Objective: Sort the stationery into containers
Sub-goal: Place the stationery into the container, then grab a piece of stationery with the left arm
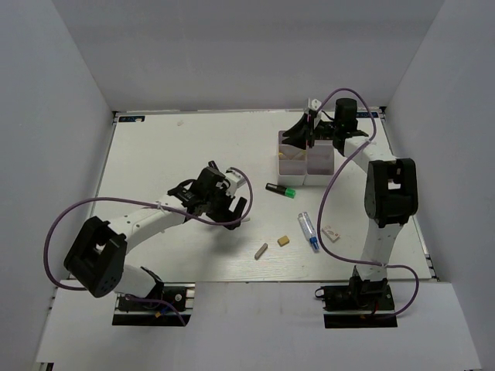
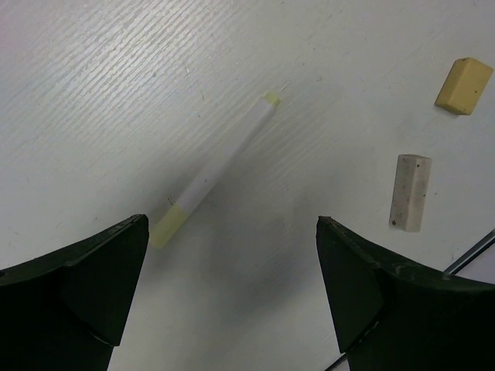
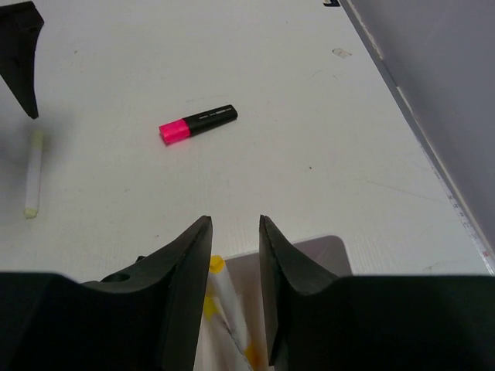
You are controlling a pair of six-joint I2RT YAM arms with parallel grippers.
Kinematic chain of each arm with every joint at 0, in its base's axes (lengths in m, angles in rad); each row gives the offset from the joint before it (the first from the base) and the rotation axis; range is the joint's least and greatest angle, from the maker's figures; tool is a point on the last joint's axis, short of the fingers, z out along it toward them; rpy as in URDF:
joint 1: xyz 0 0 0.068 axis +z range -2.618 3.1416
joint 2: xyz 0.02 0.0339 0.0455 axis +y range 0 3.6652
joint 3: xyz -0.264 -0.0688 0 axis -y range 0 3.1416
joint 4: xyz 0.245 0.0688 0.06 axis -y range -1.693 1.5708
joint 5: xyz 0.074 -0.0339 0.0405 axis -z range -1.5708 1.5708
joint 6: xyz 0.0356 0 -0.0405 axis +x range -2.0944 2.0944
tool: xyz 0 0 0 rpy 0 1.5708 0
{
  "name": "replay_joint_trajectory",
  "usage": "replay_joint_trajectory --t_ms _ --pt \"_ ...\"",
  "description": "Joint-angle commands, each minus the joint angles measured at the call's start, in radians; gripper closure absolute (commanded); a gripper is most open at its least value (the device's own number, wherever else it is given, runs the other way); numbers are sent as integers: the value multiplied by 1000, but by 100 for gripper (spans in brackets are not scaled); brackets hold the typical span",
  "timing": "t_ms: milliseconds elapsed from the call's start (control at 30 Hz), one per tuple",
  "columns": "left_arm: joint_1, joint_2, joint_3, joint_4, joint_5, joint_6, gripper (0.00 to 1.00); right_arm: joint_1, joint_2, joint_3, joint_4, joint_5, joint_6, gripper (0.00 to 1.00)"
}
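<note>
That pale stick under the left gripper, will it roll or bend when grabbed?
The pale stick looks straight and stiff, so probably no bending. It seems thin and rounded, so it may roll if nudged sideways.

My left arm reaches toward two o'clock, my left gripper (image 2: 232, 220) pointing down with its jaws spread wide. My right arm stretches toward eleven o'clock, my right gripper (image 3: 235, 222) narrowly parted.

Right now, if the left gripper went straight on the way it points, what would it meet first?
Most likely the pale stick, which lies on the table ahead of the open left gripper, slightly off-centre in its gap. Depth is unclear, so it might touch bare table first.
</note>
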Motion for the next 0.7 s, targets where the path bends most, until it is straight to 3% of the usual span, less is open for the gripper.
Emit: replay_joint_trajectory --t_ms 0,67,167,233,367,500,667 --pt "-13 7 46 31 10 44 1 -6 -100 -12 -31 -21 -13 64" --pt "-22 16 55 40 0 69 1 -3 -157 -12 -42 8 21 74" --pt "-32 42 55 62 -9 92 5 -11 -264 14 -137 122 81 100" --pt "-41 75 65 83 -9 104 7 -19 -324 11 -299 131 44 100" --pt "-50 170 119 73 11 146 22 -29 -488 -64 -583 157 -98 99" --pt "-69 280 185 53 -36 164 27 -39 -637 -217 -637 171 -86 76" --pt "-90 409 296 -27 -47 192 43 -42 -797 -415 -631 182 -52 70"
